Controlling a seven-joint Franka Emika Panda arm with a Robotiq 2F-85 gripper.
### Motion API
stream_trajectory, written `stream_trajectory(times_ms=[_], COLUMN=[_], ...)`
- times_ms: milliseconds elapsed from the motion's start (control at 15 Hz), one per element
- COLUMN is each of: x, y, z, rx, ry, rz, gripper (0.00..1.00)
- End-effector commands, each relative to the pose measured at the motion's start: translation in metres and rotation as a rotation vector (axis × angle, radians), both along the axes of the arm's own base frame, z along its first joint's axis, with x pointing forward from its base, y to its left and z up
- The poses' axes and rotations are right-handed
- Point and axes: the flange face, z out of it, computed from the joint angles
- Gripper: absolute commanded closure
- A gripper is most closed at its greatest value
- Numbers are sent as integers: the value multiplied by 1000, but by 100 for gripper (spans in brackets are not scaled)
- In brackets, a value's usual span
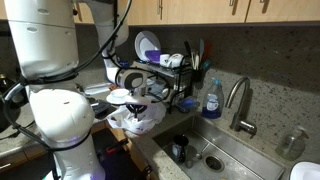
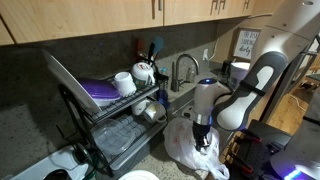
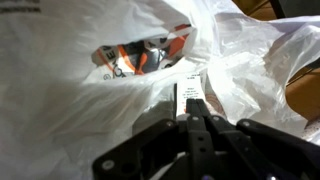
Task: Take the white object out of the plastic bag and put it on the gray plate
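My gripper (image 3: pixel 190 118) has its jaws pressed together just at the mouth of the plastic bag (image 3: pixel 60 110). I cannot tell whether a fold of film is caught between them. The bag sits crumpled on the counter in front of the dish rack (image 2: pixel 120 110), beside the sink (image 1: pixel 215 155), directly under the gripper in both exterior views. Through the opening I see something orange and white (image 3: pixel 135 60); the white object itself I can't make out. The film looks thin, slippery and limp, so it will likely lift with whatever I pull. I'd reach past it and grip the object's firm edge.
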Motion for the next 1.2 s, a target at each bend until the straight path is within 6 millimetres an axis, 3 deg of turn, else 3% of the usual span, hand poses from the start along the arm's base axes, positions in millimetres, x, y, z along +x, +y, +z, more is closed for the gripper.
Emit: stream_trajectory(times_ms=[0,667,800,933,1000,1133], x=[-1,-1,-1,-2,-3,-4], y=[2,11,13,15,15,15], z=[12,-23,-27,-32,-35,-36], rx=[0,36,42,46,47,46], ry=[-15,-64,-80,-82,-81,-89], rz=[-12,-5,-5,3,9,15], gripper=[98,96,84,81,72,66])
